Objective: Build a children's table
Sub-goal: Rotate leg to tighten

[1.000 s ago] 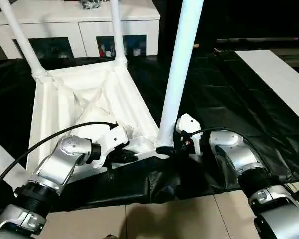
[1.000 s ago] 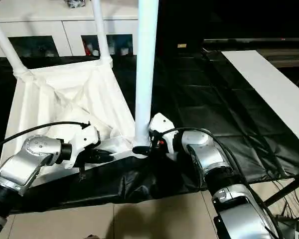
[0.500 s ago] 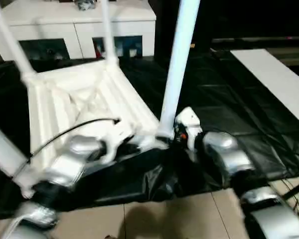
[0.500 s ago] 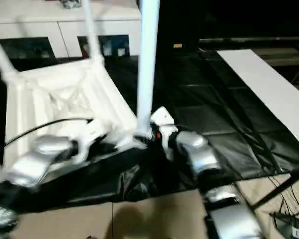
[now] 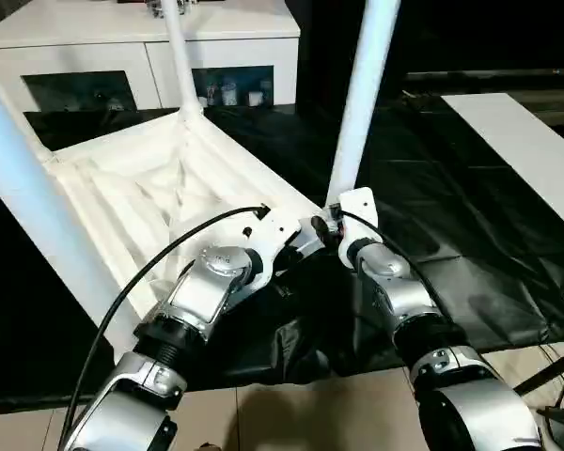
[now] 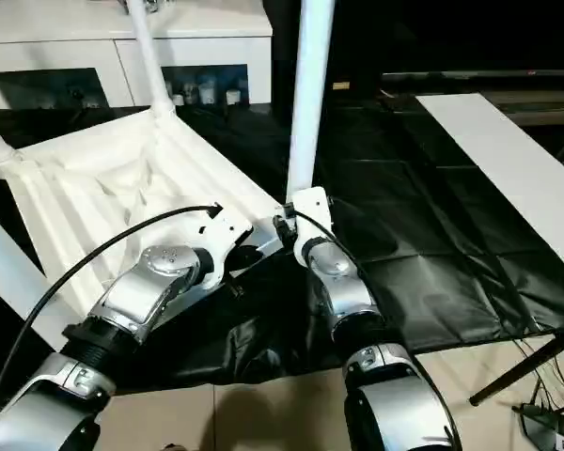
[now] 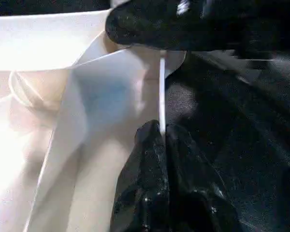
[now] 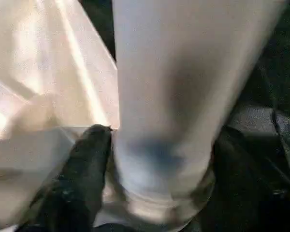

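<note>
Two grippers at the near corner of the upturned children's table (image 5: 141, 188), which lies underside-up on the black-covered counter (image 5: 451, 216).

I log the left gripper (image 7: 160, 133) with fingers (image 7: 145, 164) pressed together, pinching the thin white edge of the top beside the corner socket. Right gripper (image 8: 159, 140): fingers (image 8: 87, 154) spread to either side of the upright leg (image 5: 362, 99) at its base, touching it. Three further legs stand in the other corners. White cabinet (image 5: 122, 56) with glass doors sits behind. I can read no brand or writing but the letter E on a small label at the lower right.
</note>
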